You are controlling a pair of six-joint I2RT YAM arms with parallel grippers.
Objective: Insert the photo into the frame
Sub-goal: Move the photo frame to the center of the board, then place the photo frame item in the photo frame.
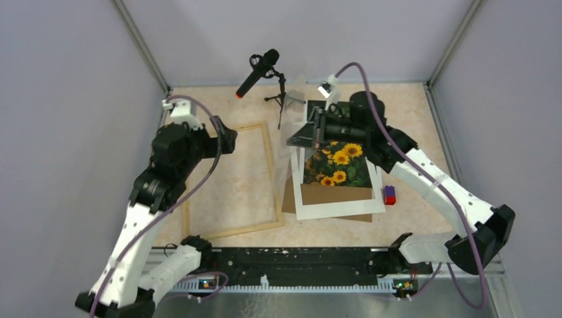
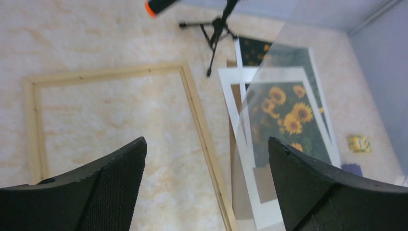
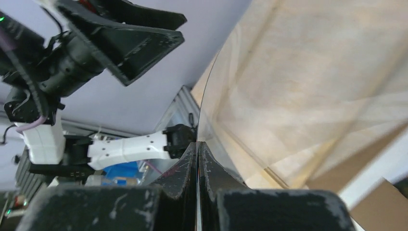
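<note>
The photo, a sunflower print, lies right of centre under a white window mat on a brown backing board. The frame, thin light wood, lies flat at the left with bare table inside it. My left gripper hovers over the frame's far right part. In the left wrist view its jaws stand wide open and hold nothing, with the frame and photo below. My right gripper is shut on the edge of a clear pane, held tilted above the gap between the frame and the photo.
A microphone on a small tripod stands at the back, just beyond the frame's far right corner. A small purple and red block sits right of the mat. Grey walls enclose the table on three sides.
</note>
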